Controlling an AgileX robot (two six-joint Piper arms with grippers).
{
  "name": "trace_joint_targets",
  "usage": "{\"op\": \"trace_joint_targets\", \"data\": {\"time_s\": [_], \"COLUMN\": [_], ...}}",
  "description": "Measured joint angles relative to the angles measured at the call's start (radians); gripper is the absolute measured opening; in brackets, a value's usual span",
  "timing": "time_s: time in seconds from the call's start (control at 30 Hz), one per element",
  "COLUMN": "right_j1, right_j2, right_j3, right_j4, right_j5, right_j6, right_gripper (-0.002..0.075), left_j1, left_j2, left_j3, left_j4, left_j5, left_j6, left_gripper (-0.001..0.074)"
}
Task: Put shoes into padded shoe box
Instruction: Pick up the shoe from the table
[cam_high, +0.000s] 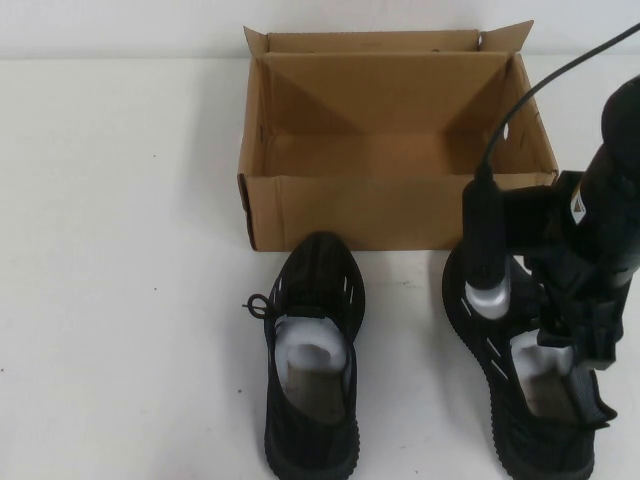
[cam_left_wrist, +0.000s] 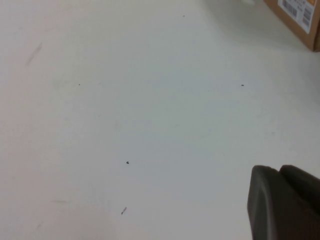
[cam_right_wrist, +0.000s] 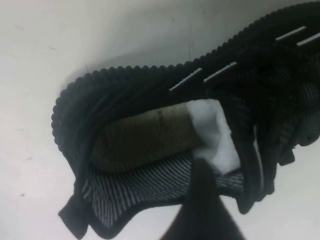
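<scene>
White table (cam_high: 120, 250); right gripper (cam_high: 585, 335) over right shoe (cam_high: 525, 400), left gripper (cam_left_wrist: 285, 205) parked; grips unclear

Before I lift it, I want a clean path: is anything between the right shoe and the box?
Only the box's own front wall. The right gripper is at the right shoe; the left shoe lies off to the side. The left gripper is parked.

Right shoe (cam_high: 520, 390) toe perhaps arm-hidden

Two shoes (cam_high: 312, 365) lie side by side on the table (cam_high: 120, 250) before the box (cam_high: 395, 150).
</scene>
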Motion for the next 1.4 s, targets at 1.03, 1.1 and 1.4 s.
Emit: {"op": "trace_joint_targets", "data": {"time_s": [1.03, 1.1, 1.4], "right_j1": [-0.008, -0.008, -0.008], "right_j2": [0.007, 0.012, 0.044], "right_j3": [0.148, 0.150, 0.150], "right_j4": [-0.099, -0.102, -0.104], "right_j5": [-0.234, -0.245, -0.278], "right_j6": [-0.060, -0.060, -0.060], "right_gripper": [0.0423, 0.0422, 0.0288], "left_j1": [0.000, 0.000, 0.000], "left_j2": [0.000, 0.000, 0.000], "left_j3": [0.000, 0.000, 0.000], "left_j4": [0.000, 0.000, 0.000], "left_j5": [0.000, 0.000, 0.000], "left_j6": [0.000, 0.000, 0.000], "left_gripper": [0.0000, 0.0000, 0.0000]}}
